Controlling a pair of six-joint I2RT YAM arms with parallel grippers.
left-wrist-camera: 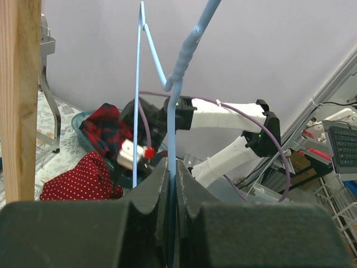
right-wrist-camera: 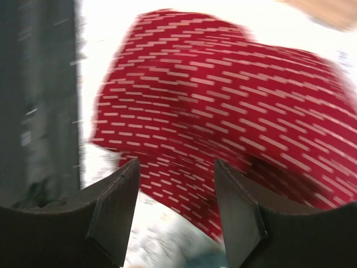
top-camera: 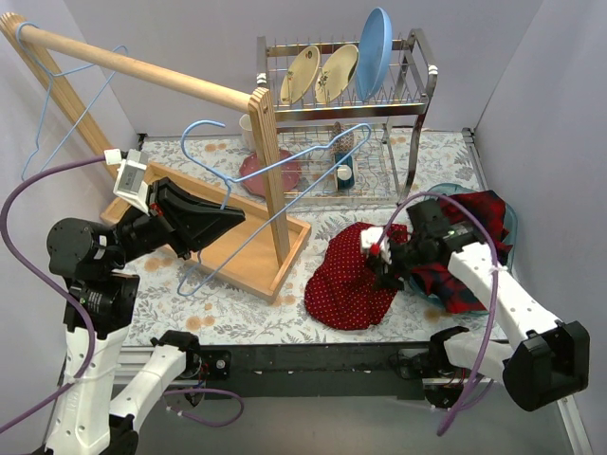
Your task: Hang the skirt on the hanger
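Right gripper (right-wrist-camera: 177,167) fingers fill the front of the wrist view. They are spread apart with nothing between them, just over the skirt (right-wrist-camera: 223,95). The picture is smeared, so I cannot tell whether a pad touches cloth.

Risks, as I judge them:
- **Rack:** The rack (top-camera: 270,161) stands between the arms, and from above its post crosses the hanger (left-wrist-camera: 173,123). Swinging the wire toward the skirt could snag it there.
- **Skirt:** The heap lies with its right edge against the shirt (top-camera: 474,237). A careless pinch could take several layers, or catch the shirt too, and then no opening would feed onto the wire.
- **Hanger:** It is thin wire, held at a single spot by the left gripper (left-wrist-camera: 172,170), which is clenched on it. Dragging cloth could twist it in that grip.

The skirt is small and red with tiny white dots, crumpled into a rounded mound. It lies on the table (top-camera: 256,308), right of the rack's base and near the front edge. No waistband or opening shows.
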